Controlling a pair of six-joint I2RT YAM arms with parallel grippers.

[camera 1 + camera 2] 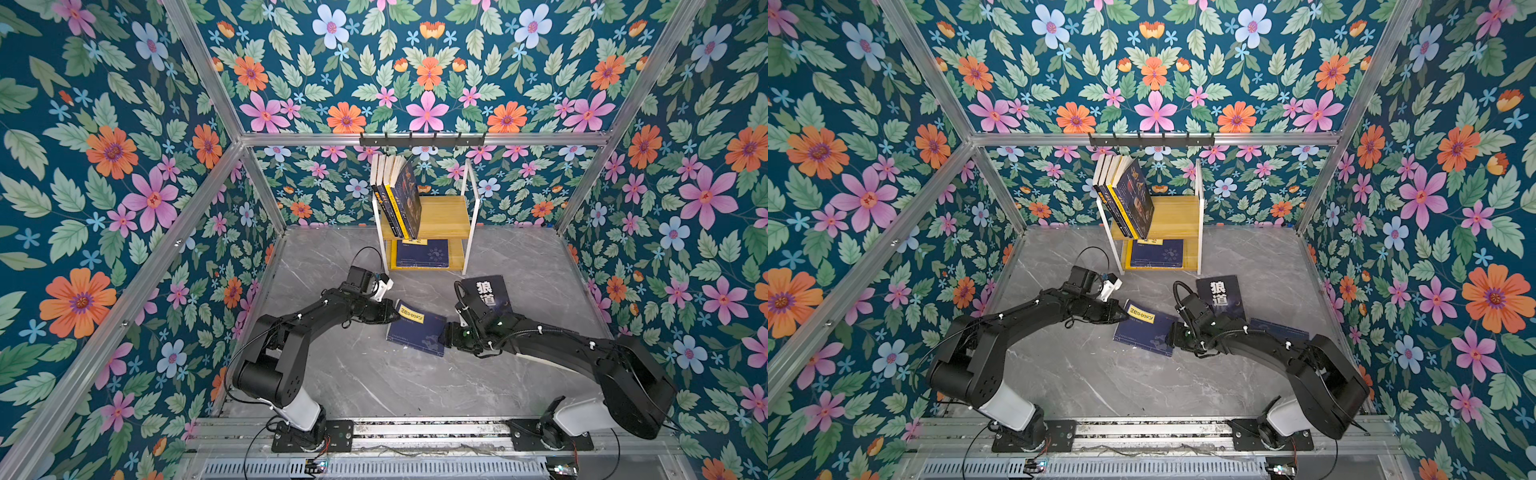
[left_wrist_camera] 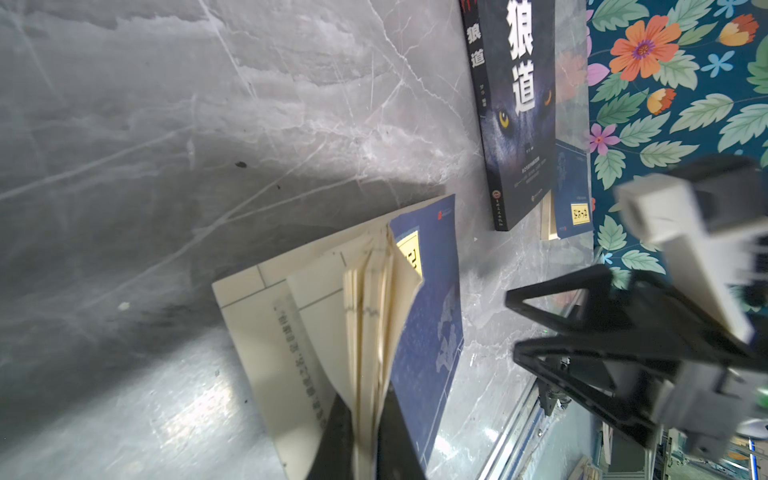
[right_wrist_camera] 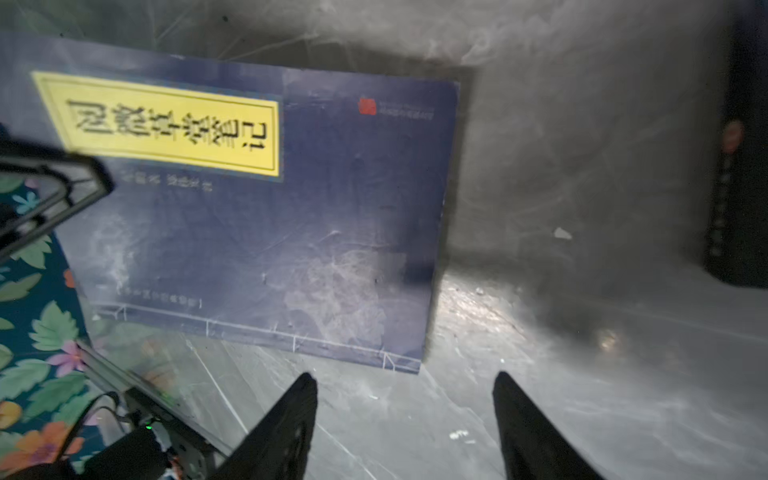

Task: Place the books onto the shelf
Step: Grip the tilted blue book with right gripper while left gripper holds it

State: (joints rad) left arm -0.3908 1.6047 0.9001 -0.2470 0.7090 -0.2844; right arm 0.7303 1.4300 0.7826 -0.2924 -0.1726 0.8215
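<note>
1. The left gripper is clenched on the page edge of the navy book, which lies on the grey marble floor with its pages fanned upward.
2. The right gripper stands spread and empty, just short of that book's opposite edge.
3. Beyond, the black wolf book lies flat.
4. Farthest, the shelf carries leaning books on top and a flat navy paperback below.
</note>
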